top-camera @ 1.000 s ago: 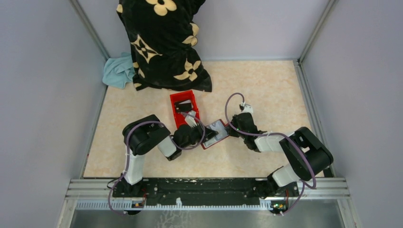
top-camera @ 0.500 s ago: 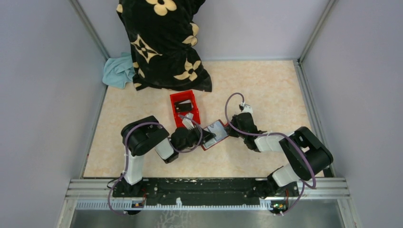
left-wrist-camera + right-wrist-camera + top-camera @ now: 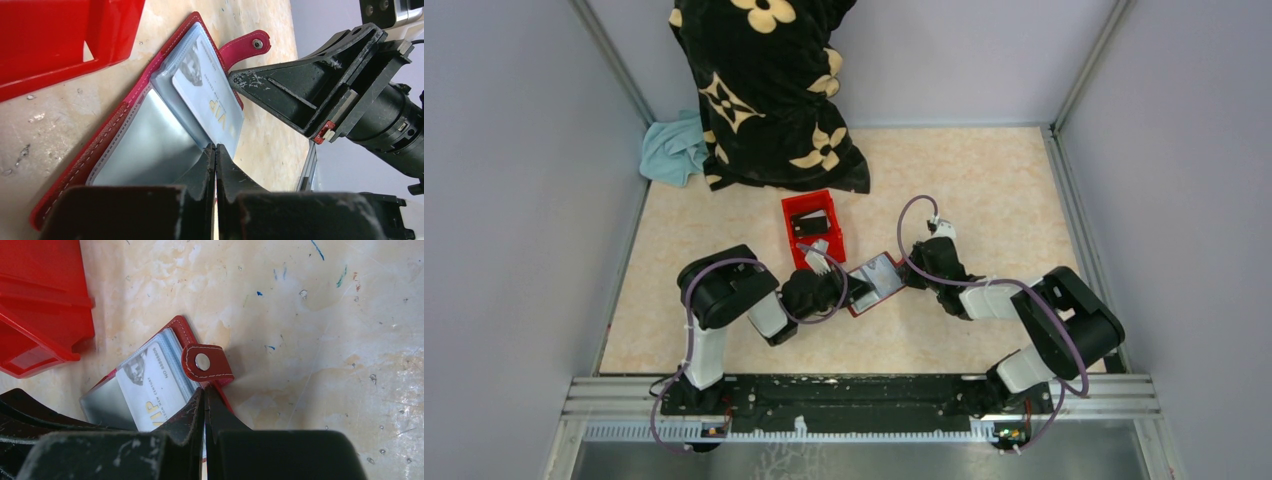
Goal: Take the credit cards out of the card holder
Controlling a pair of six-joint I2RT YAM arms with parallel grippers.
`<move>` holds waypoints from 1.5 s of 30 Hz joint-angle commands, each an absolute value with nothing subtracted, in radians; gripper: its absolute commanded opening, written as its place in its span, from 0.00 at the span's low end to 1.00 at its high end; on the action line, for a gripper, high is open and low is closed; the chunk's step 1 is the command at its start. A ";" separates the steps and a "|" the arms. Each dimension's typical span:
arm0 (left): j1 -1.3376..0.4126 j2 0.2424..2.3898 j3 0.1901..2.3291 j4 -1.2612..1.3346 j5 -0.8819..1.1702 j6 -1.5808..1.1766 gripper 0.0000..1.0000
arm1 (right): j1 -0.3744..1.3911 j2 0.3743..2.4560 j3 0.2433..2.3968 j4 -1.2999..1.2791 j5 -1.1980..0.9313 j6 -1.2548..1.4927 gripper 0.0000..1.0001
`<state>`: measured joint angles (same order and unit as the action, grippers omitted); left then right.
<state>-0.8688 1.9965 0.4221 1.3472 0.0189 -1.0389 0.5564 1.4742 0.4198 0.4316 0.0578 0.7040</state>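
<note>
Not much done yet tbh. The card holder (image 3: 140, 145) lies open on the table, just beside the red box (image 3: 812, 225), with the credit card (image 3: 207, 100) mostly in its sleeve. My left gripper (image 3: 215, 150) looks pinched on the card's near edge. My right gripper (image 3: 204, 395) is closed tight, pinning the holder by its clasp. The actual pull-out is still to do.

Reds on cream
A dark red leather card holder (image 3: 206, 371), pale blue-grey card (image 3: 152, 390), bright red plastic box (image 3: 791, 232), black flower-print cloth (image 3: 764, 90).
</note>
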 commanded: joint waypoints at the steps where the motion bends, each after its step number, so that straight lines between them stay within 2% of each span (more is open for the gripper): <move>1: -0.872 2.002 0.413 1.401 0.020 -1.042 0.00 | 0.572 1.538 0.400 0.287 0.018 0.699 0.00; 13: -0.872 2.008 0.378 1.440 0.028 -1.046 0.00 | 0.572 1.538 0.396 0.291 0.017 0.698 0.00; 17: -0.872 2.029 0.404 1.438 0.038 -1.056 0.27 | 0.572 1.537 0.395 0.294 0.013 0.698 0.00; 19: -0.872 2.036 0.418 1.423 0.036 -1.058 0.31 | 0.572 1.534 0.390 0.299 0.003 0.699 0.00; 30: -0.871 1.995 0.417 1.368 -0.007 -1.044 0.31 | 0.677 1.469 0.327 0.293 0.013 0.783 0.00; 45: -0.872 2.010 0.363 1.478 -0.007 -1.063 0.31 | 0.819 1.361 0.254 0.249 0.061 0.867 0.00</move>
<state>-0.8661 1.9900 0.3695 1.4113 -0.0242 -1.0588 0.7837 1.3464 0.2947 0.4316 0.1398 0.8566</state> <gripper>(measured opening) 0.309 0.004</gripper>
